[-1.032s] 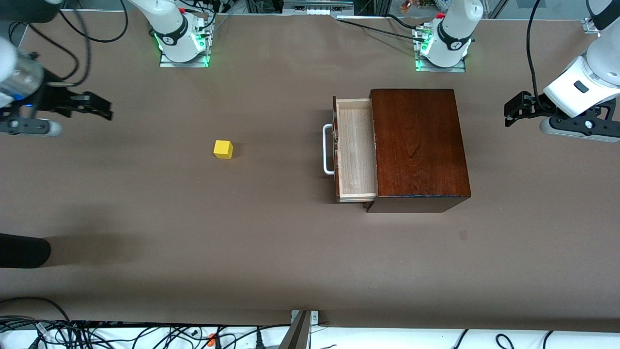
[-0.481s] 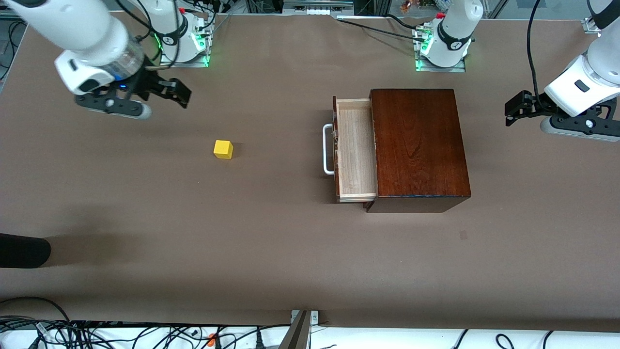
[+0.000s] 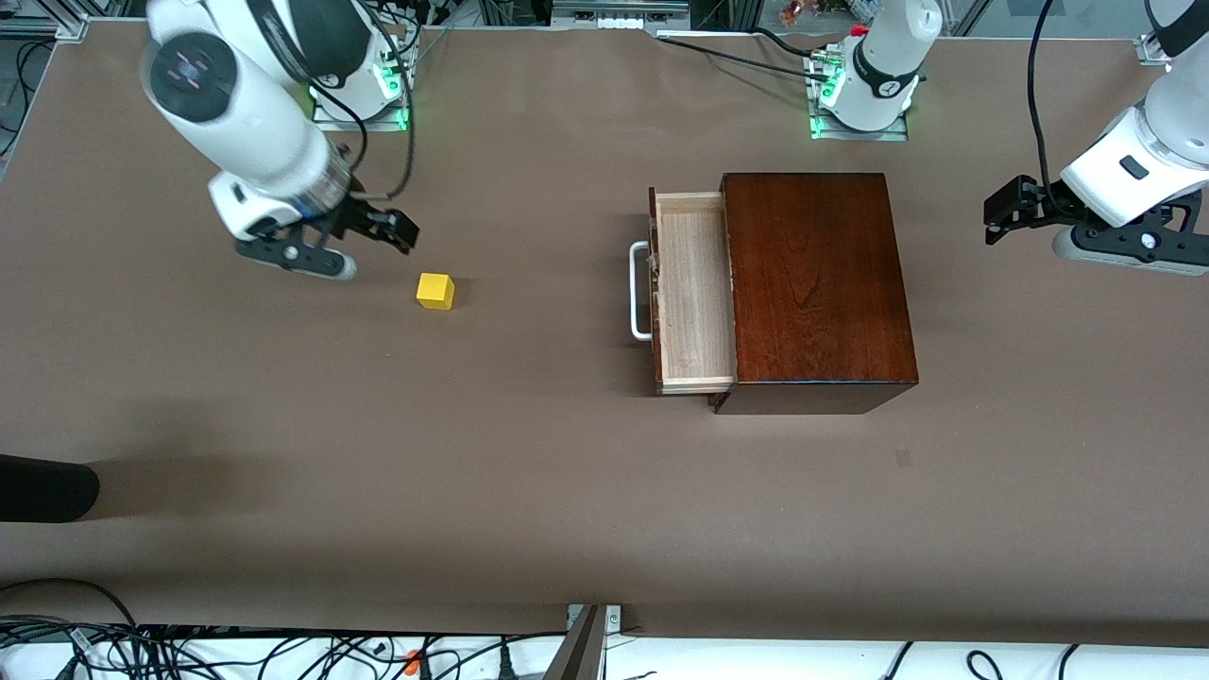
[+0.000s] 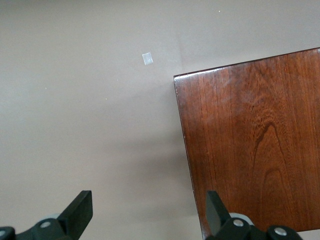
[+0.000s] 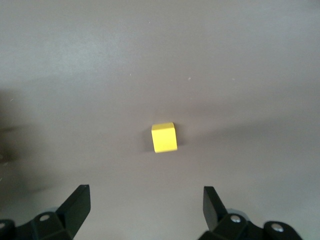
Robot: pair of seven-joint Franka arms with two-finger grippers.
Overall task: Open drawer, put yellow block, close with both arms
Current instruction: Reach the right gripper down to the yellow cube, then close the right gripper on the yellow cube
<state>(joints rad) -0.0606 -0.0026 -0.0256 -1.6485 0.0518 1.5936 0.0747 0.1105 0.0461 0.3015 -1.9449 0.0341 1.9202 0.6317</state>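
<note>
Nearest the front camera, the pale-wood drawer (image 3: 697, 293) stands pulled out of its dark mahogany box (image 3: 812, 283). Toward the right arm's end, the small yellow cube (image 3: 435, 291) sits alone; the right gripper (image 3: 401, 231) is moving toward it from high above the table, fingers spread, empty. Over the table's other end the left gripper (image 3: 1003, 210) waits, likewise released.

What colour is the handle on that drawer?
White; the handle shows best in the front view.

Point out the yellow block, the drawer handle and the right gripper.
yellow block (image 3: 435, 291): front view, top face.
drawer handle (image 3: 638, 290): front view, white bar.
right gripper (image 3: 395, 231): front view, between the fingertips.
</note>
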